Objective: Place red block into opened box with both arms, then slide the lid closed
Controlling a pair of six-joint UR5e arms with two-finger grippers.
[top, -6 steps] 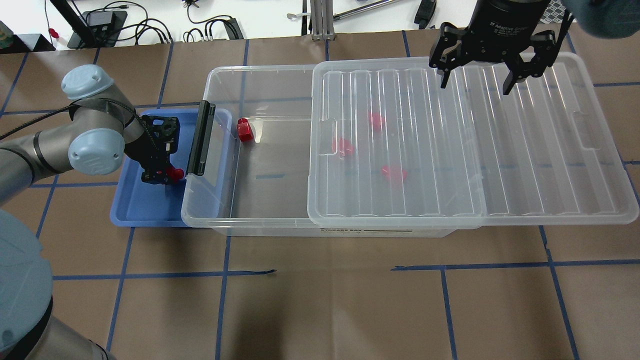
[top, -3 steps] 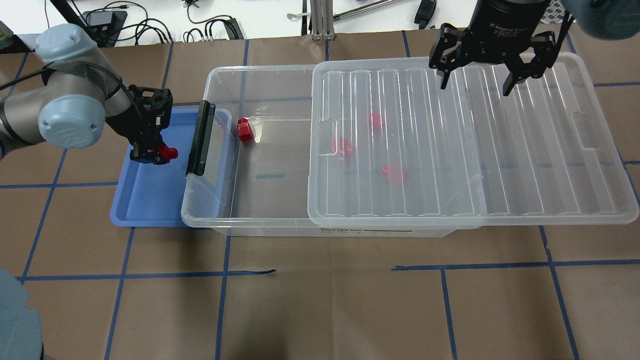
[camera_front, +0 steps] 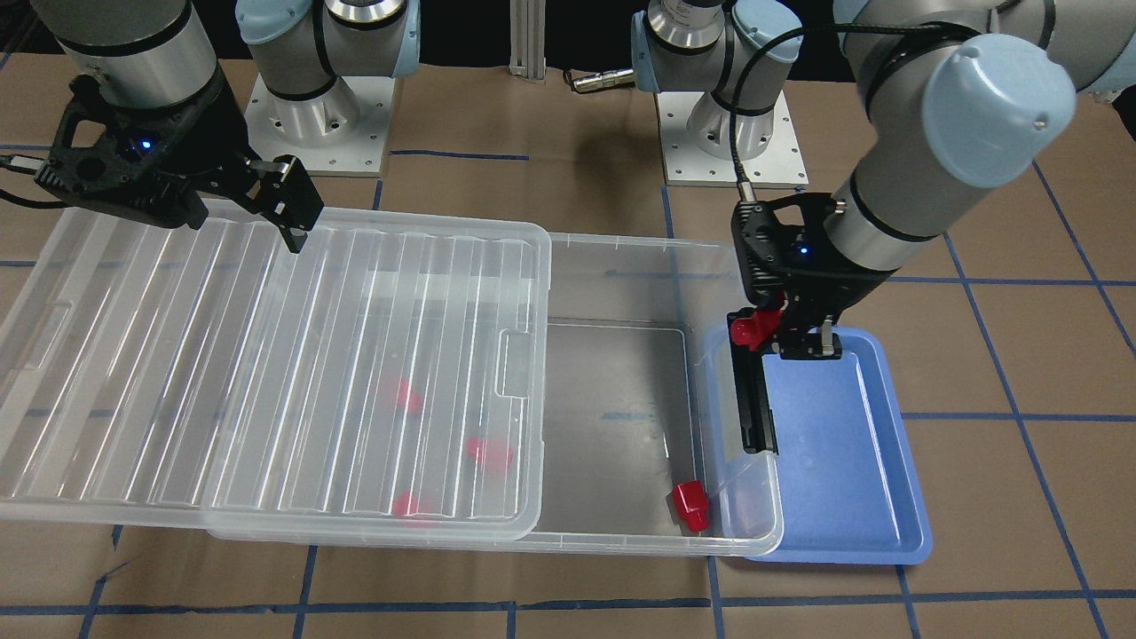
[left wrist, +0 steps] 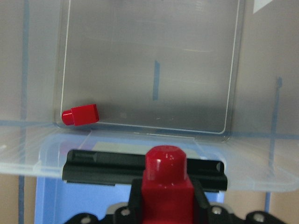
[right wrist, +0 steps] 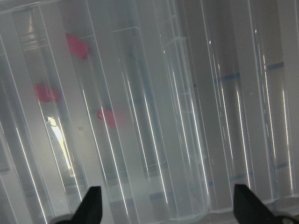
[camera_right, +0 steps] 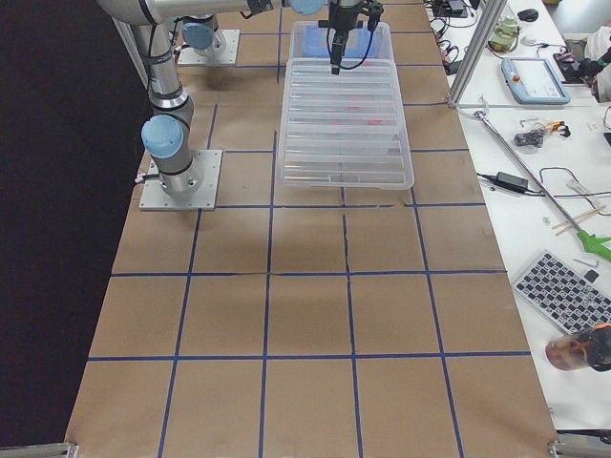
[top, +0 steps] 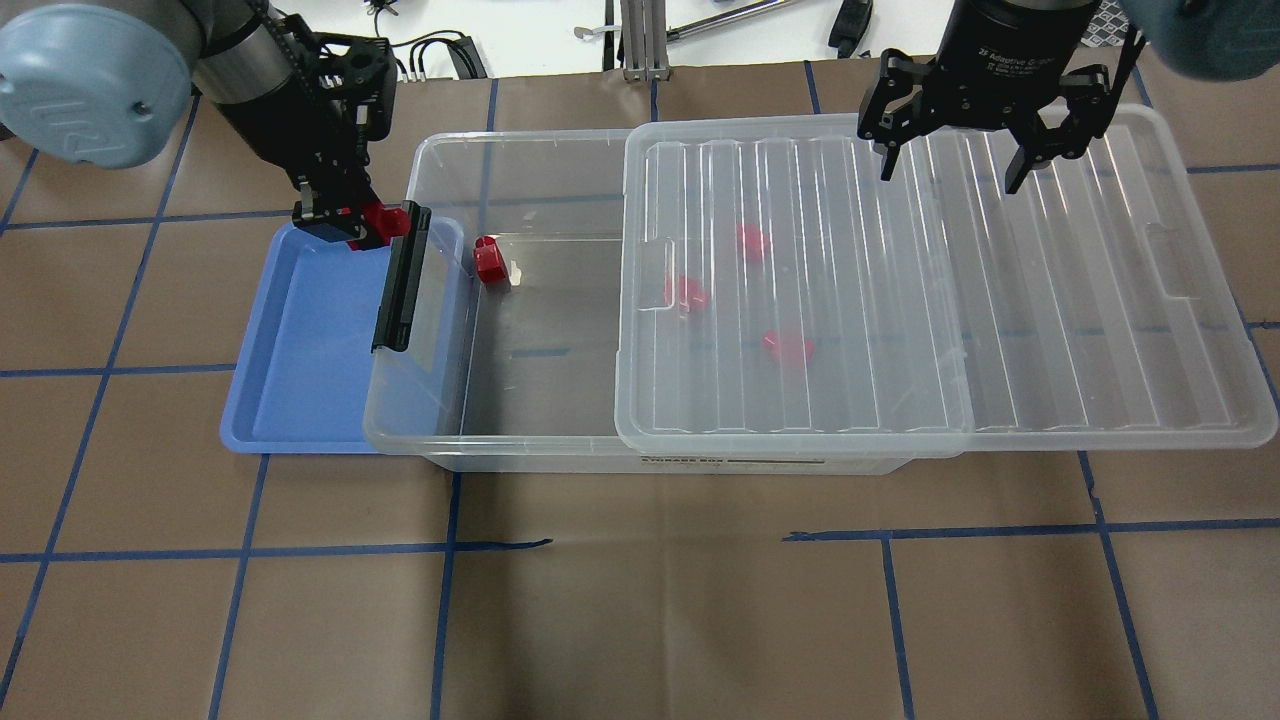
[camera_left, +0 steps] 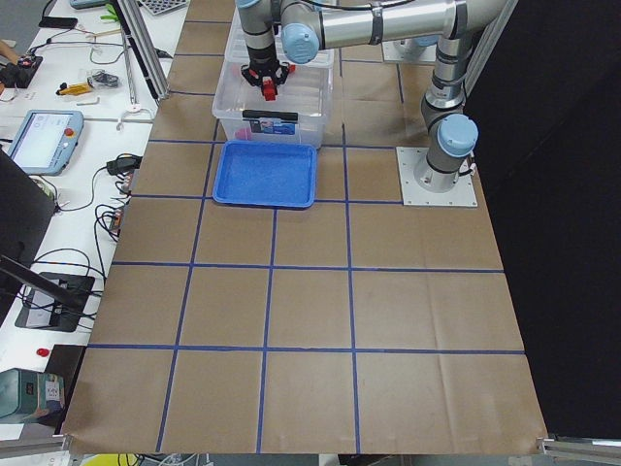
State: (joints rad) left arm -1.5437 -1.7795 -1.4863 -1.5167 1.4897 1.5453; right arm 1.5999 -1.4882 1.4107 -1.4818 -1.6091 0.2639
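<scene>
My left gripper [top: 362, 222] [camera_front: 770, 335] is shut on a red block [top: 382, 218] [camera_front: 750, 328] [left wrist: 167, 181], held in the air at the box's black latch bar [top: 401, 278] [left wrist: 140, 165], stub pointing toward the box. The clear box [top: 440, 420] [camera_front: 754, 532] is open on its left half. One red block [top: 489, 260] [camera_front: 690, 504] [left wrist: 80, 114] lies in the open part, and three more show blurred under the ribbed lid [top: 1050, 300] [camera_front: 222, 355] [right wrist: 187, 116]. The lid covers the box's right half and overhangs beyond it. My right gripper [top: 950, 165] hangs open above the lid's far edge.
An empty blue tray [top: 300, 380] [camera_front: 852, 461] [camera_left: 267, 175] sits against the box's latch end, under my left gripper. Brown table paper with blue tape lines surrounds everything. Cables and stands lie beyond the table's far edge [top: 420, 50].
My left arm has lifted the red block out of the blue tray and carried it toward the far side, up to the latch end of the box. The right gripper has stayed put.
</scene>
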